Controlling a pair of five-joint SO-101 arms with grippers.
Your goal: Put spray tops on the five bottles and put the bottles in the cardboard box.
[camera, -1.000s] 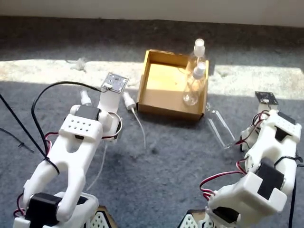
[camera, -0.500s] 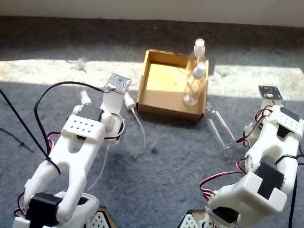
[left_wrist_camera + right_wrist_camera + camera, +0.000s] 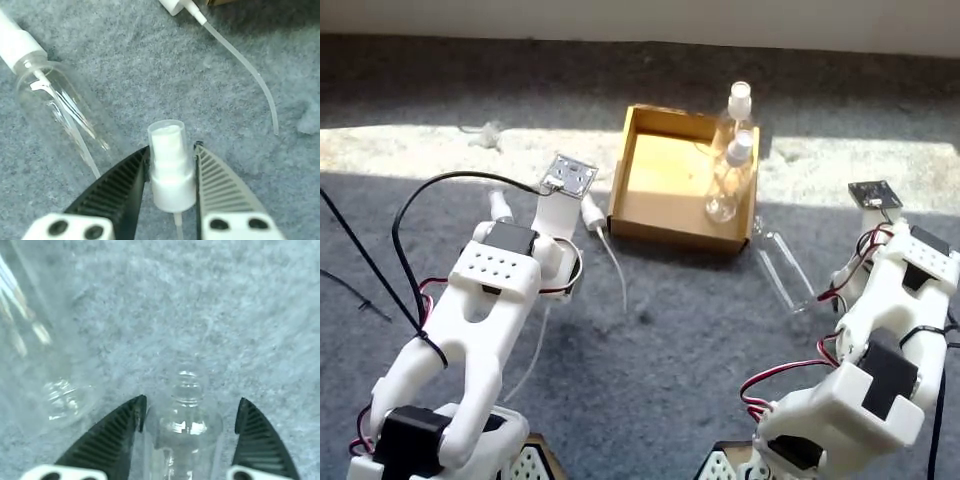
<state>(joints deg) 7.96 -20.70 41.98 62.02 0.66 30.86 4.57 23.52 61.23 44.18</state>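
In the left wrist view my left gripper [image 3: 171,147] is shut on a white spray top [image 3: 170,175], held just above the grey carpet. A capped clear bottle [image 3: 55,107] lies beside it. A loose spray top [image 3: 175,5] with its long tube lies farther off, near the cardboard box [image 3: 665,225]. My right gripper [image 3: 192,401] is open, its jaws wide on either side of an uncapped clear bottle [image 3: 185,422]. A second uncapped bottle [image 3: 40,340] lies beside it, also seen lying right of the box as a clear bottle [image 3: 780,265]. Two capped bottles [image 3: 730,170] stand in the box.
Grey carpet covers the floor, with a sunlit strip behind the box. A black cable [image 3: 360,270] runs at the far left. A small scrap [image 3: 485,133] lies at the back left. Open carpet lies between the two arms.
The right arm's wrist has shifted slightly near the lying bottle. The left arm nudged a little toward the box a second ago and has held still since.
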